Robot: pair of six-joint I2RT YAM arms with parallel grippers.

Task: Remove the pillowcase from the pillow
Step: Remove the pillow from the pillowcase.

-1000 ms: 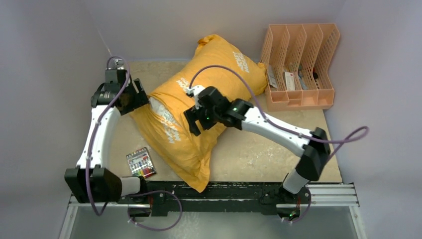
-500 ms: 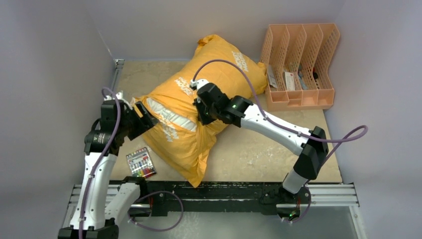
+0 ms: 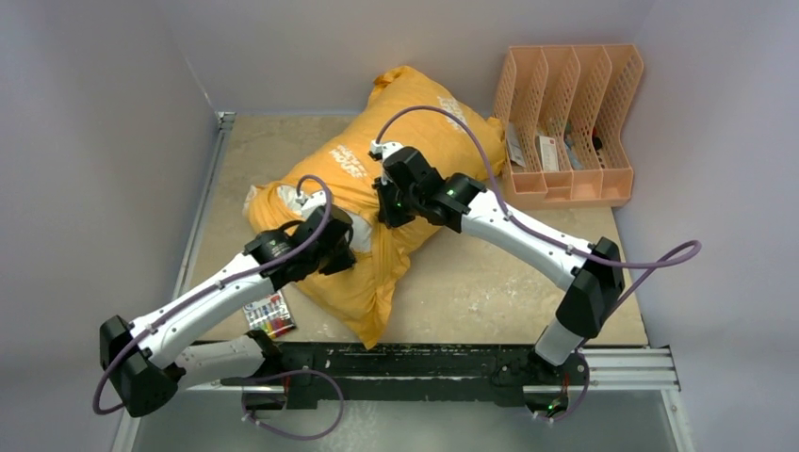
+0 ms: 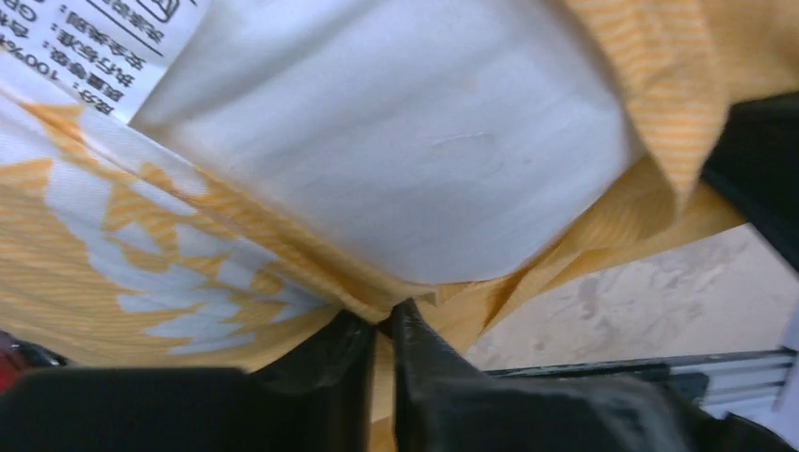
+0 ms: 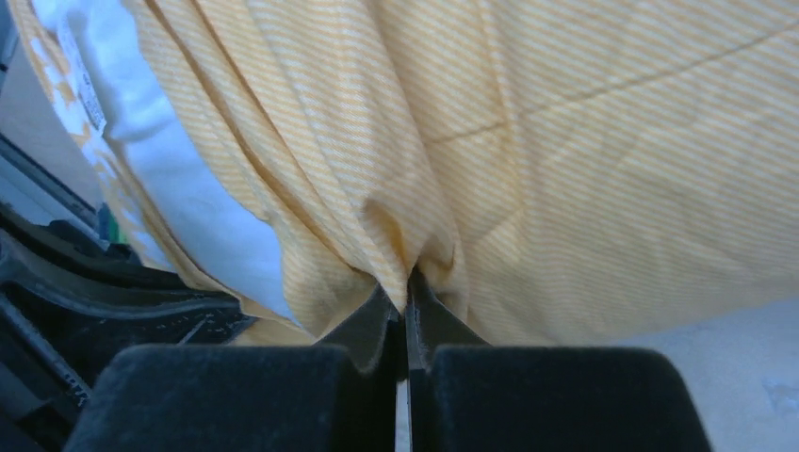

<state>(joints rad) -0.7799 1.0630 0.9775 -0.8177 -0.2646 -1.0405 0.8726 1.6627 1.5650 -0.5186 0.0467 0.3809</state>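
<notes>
The left hand (image 4: 382, 325) and right hand (image 5: 407, 292) each clenched pillowcase (image 3: 415, 122) fabric; the pillow (image 4: 405, 141) barely peeked out, removal mostly remaining.

Boxed in by plain lilac-grey walls (image 3: 94, 141) at the back and both sides. Beige mottled tabletop (image 3: 471, 292), scuffed whitish in patches. Peach slotted file rack (image 3: 565, 188) parked at the far right corner, bits of paper inside. Crayon pack (image 3: 267, 313) by the near left edge. Soft, even lighting.
</notes>
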